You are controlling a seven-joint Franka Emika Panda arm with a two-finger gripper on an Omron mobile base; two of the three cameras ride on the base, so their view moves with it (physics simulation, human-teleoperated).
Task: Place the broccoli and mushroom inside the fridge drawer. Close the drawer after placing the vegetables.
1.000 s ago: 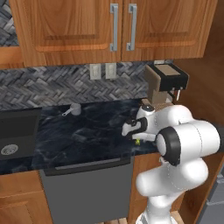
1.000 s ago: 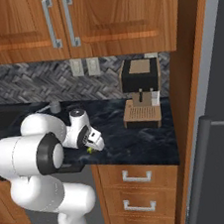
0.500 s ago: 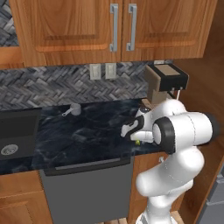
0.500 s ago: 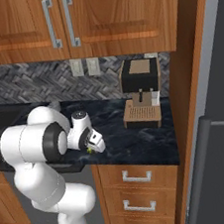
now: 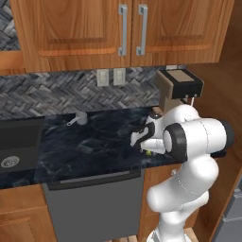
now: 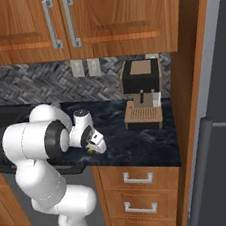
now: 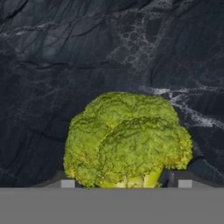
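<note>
**Broccoli between the open fingers over the dark counter**

Pincer (image 7: 127, 183) open around the broccoli (image 7: 127, 140), one dark tip at each side of the stalk, bushy yellow-green head filling the middle of the hand view. Below and beyond it, black marbled counter (image 7: 65, 57) with pale veins.

From the left base view: pincer (image 5: 145, 147) low over the counter (image 5: 90, 142) near its front edge, a speck of the broccoli (image 5: 148, 152) showing green beneath the white wrist. Whether the floret touches the stone or sits just above it, cannot tell. Further left on the counter, a small grey cup-like item (image 5: 80, 118) near the herringbone backsplash (image 5: 56, 92), and a sink (image 5: 16, 146) at the far left. Coffee machine (image 5: 178, 90) standing behind the arm, under the wooden wall cabinets (image 5: 123, 30). Grey dishwasher front (image 5: 92, 208) below the counter.

From the right base view: pincer (image 6: 95, 146) again just over the counter (image 6: 139, 147), broccoli (image 6: 91, 149) a green fleck at its tip. Coffee machine (image 6: 141, 93) well to the right; wooden drawers with silver handles (image 6: 141, 197) below; grey fridge (image 6: 214, 122) at the right edge.
</note>
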